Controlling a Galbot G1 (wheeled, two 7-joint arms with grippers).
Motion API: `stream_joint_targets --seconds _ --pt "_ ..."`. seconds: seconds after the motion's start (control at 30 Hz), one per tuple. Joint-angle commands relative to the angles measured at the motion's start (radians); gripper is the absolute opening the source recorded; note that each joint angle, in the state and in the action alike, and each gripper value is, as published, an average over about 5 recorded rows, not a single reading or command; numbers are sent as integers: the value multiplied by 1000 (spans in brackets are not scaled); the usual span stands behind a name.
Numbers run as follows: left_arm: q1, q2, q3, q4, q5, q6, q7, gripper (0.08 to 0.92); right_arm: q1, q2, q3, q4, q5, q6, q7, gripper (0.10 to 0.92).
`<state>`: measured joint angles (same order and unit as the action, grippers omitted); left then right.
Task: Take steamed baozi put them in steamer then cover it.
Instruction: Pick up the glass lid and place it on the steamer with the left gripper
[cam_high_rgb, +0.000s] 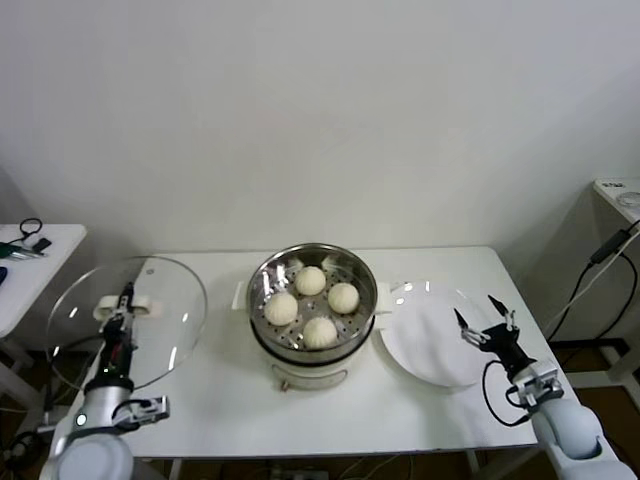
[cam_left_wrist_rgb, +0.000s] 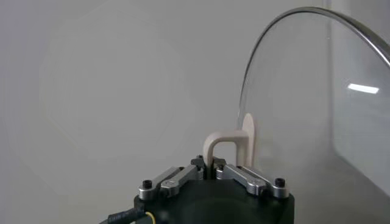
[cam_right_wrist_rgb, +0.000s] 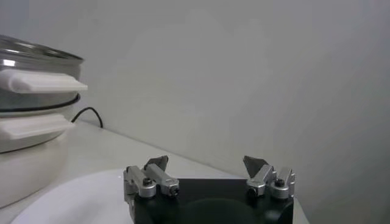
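Four steamed baozi (cam_high_rgb: 313, 305) sitting in the steamer (cam_high_rgb: 314, 262) already, so only the covering left, by the look of it. Starting at the left: left gripper (cam_high_rgb: 125, 297) pinching shut on the cream bar handle of the cover (cam_high_rgb: 170, 300), holding the glass disc lifted off the table (cam_high_rgb: 220, 400) and roughly level, handle side up, over the table's left end. Handle bar running roughly crosswise to the fingers (cam_left_wrist_rgb: 177, 178), gripped at its middle. Moving along to the centre: steamer standing open-topped, well to the right of the lifted cover, so needing a sideways carry rightward before lowering. Ending at the right: right gripper (cam_high_rgb: 486, 322) hanging spread wide, holding nothing, over the white plate (cam_high_rgb: 420, 345), waiting just beside the steamer.
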<state>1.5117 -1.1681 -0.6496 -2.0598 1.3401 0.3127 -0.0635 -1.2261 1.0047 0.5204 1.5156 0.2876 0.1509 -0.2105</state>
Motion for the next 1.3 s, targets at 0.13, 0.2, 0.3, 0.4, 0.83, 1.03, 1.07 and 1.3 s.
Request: stream_joint_targets --seconds 0.13,0.2,0.3,0.4,0.83,1.03,1.07,1.3 --pt "-204 189 358 -149 29 255 146 150 50 0 -46 -38 -7 -2 11 823" --pt "-282 188 447 -142 37 289 199 150 54 6 -47 -47 -10 -1 11 823" --pt "-380 135 567 -122 86 329 282 150 55 13 -45 -55 -15 0 12 823" --pt "-444 53 652 -95 174 342 355 150 58 17 -42 -66 -20 3 12 823" --pt "-474 -238 777 48 337 328 451 150 85 16 -46 -104 -32 11 6 823" --pt "-506 -323 795 102 335 363 434 150 89 25 -51 -112 -50 15 5 823" --pt "-512 -329 797 110 335 368 433 150 89 27 -51 -114 -52 16 5 823" --pt "-545 -363 805 189 348 408 434 150 89 34 -48 -121 -59 20 4 823"
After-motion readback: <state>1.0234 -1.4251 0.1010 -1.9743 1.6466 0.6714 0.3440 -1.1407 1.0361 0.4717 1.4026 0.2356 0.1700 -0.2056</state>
